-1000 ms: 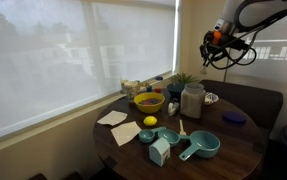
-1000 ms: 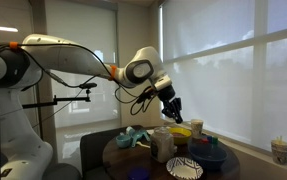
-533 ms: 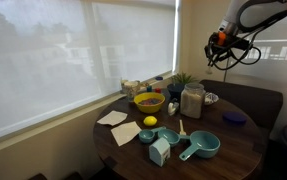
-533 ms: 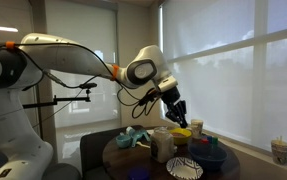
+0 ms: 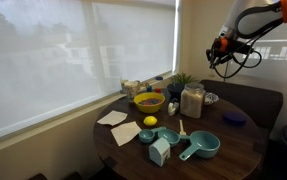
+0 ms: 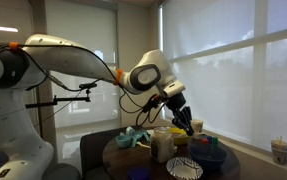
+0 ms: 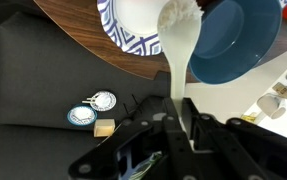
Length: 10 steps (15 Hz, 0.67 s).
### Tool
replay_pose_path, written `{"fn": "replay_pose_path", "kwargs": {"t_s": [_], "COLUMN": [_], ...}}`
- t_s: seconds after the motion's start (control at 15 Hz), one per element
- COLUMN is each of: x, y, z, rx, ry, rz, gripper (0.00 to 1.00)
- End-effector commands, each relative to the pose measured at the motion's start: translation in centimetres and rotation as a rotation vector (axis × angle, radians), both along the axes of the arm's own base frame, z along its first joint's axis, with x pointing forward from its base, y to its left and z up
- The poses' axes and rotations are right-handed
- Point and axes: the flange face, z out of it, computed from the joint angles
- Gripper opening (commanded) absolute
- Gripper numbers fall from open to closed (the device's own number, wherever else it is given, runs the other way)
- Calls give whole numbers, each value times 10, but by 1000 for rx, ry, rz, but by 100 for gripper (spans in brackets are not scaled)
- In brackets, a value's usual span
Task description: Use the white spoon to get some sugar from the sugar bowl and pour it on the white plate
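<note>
My gripper is shut on the handle of the white spoon. The spoon's small oval bowl points away from the fingers and hangs between a white plate with a blue patterned rim and a blue bowl. There is sugar in the spoon. In both exterior views the gripper is in the air over the round table. The plate and the blue bowl lie below it.
On the table stand a yellow bowl, a glass jar, a lemon, teal measuring cups, a teal carton and paper napkins. A striped plate lies at the near edge. A window blind is behind.
The gripper, still holding the spoon, has moved sideways and lower toward the plate and blue bowl. Nothing on the table has moved.
</note>
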Motion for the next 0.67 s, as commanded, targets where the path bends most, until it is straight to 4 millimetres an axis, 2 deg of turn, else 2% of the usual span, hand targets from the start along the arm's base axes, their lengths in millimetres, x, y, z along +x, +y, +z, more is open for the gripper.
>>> {"fn": "replay_pose_path", "kwargs": {"t_s": [0.0,0.6], "x": [7,17], "y": [-1,8], "z": [-11,-28], "rx": [-71,-230], "ry": [-33,-71], "rz": [25,107], "gripper": [3,3]}}
